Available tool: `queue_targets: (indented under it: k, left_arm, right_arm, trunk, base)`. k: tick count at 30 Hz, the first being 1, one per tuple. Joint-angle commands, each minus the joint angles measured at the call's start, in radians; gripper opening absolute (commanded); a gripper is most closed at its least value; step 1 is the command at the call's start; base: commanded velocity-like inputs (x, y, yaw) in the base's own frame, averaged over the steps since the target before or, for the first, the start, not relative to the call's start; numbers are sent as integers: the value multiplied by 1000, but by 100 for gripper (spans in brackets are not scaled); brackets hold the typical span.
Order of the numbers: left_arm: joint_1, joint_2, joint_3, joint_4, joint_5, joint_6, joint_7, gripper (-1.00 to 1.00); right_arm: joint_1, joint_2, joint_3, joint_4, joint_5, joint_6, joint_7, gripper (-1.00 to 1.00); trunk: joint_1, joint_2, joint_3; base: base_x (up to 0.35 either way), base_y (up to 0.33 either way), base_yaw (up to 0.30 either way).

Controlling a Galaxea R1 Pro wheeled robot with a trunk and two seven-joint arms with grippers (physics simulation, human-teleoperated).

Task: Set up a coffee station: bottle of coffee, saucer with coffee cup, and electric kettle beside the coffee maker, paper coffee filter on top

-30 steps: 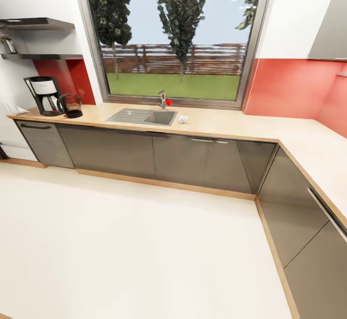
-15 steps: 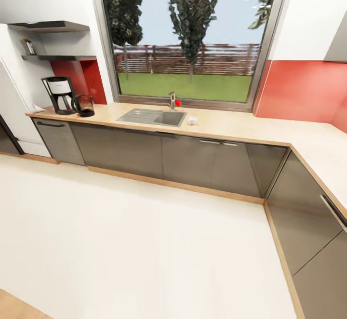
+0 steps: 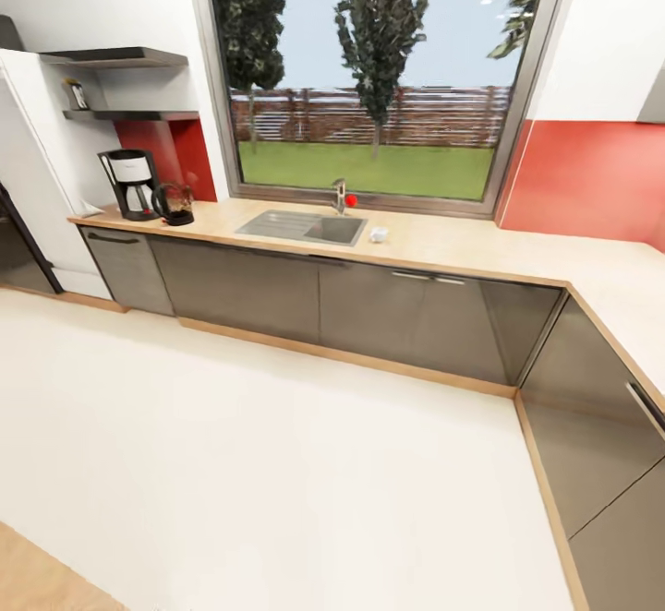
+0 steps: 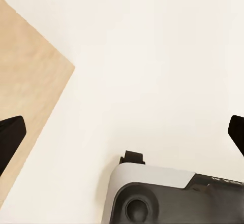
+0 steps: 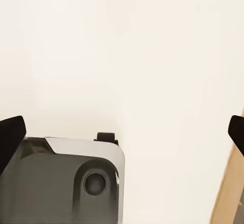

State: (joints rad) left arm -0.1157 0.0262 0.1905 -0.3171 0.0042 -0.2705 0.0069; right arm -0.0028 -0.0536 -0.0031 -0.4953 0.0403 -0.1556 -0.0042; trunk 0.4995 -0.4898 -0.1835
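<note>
From the head view, the coffee maker [image 3: 132,184] stands at the far left end of the wooden surface [image 3: 480,246], and the kettle [image 3: 175,204] sits just beside it on the side toward the sink [image 3: 305,226]. Above the coffee maker, two black shelves hang on the wall; on the lower shelf [image 3: 129,115] stands a small dark bottle [image 3: 76,94], too small to read. Beyond the sink from the coffee maker, a tiny white cup [image 3: 378,234] rests on the surface, well apart from the machine. A tap [image 3: 340,196] with a red knob rises behind the sink, under the window [image 3: 379,76]. In the left wrist view, the left gripper [image 4: 122,132] hangs over pale floor [image 4: 152,56] with its two dark fingertips [image 4: 10,137] spread wide and nothing between them; part of the robot's grey base [image 4: 173,196] lies below, and the corner of a wooden surface beside it. In the right wrist view, the right gripper [image 5: 122,132] is likewise spread wide and empty over the pale floor, above the base.
</note>
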Motion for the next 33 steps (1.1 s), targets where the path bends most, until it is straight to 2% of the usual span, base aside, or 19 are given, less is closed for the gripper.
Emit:
queue_targets:
  k: [1,13,22,28,33]
  left_arm:
    - [-1,0,1,1,0,-4,1,100]
    - [-1,0,1,1,0,-3,1,100]
    - [-1,0,1,1,0,-3,1,100]
    - [-1,0,1,1,0,-3,1,100]
    - [-1,0,1,1,0,-3,1,100]
  right_arm:
    - [0,0,-1,0,4,-3,0,100]
    - [0,0,0,0,4,-3,0,100]
    - [0,0,0,0,3,-10,0,100]
    - [0,0,1,4,4,-68,1,100]
    - [0,0,2,6,4,-82,1,100]
  trunk:
    - [-4,6,3]
    - [-50,90,53]
    - [-50,90,65]
    - [-50,90,74]
    - [-50,90,82]
  base:
    - [0,0,186]
    - [0,0,191]
    - [0,0,97]
    - [0,0,8]
    - [0,0,1]
